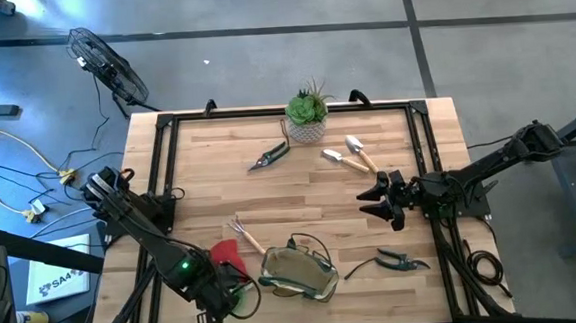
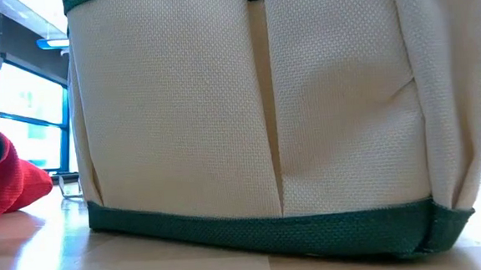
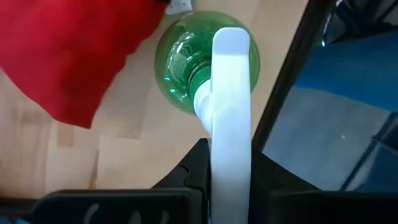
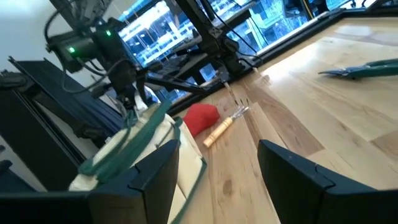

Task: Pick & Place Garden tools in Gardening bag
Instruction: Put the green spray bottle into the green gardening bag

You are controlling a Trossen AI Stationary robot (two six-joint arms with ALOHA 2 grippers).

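A green clear bottle [image 3: 186, 62] with a long white head, the green-and-white piece, stands upright at the table's near left, and my left gripper [image 3: 231, 155] is shut on it from above. A red cone-shaped piece [image 1: 226, 253] lies beside it. The gardening bag [image 1: 297, 273] stands at the near middle, its cream wall with green trim [image 2: 264, 108] filling the low view. A wooden-handled rake [image 1: 244, 234] lies behind the bag. My right gripper [image 1: 380, 198] waits open at the right, holding nothing. My left gripper pinches the bottle's white head [image 3: 231, 140] between its two fingers [image 3: 194, 171], one on each long side. The fingers point steeply down. The bottle is upright below them. I cannot tell whether its base is on the table.
Two trowels [image 1: 353, 155] and a shears [image 1: 268, 158] lie toward the far edge near a green plant in a white pot [image 1: 307, 115]. A second shears [image 1: 399, 262] lies at the near right. Black frame rails [image 1: 163, 159] run along the table's sides.
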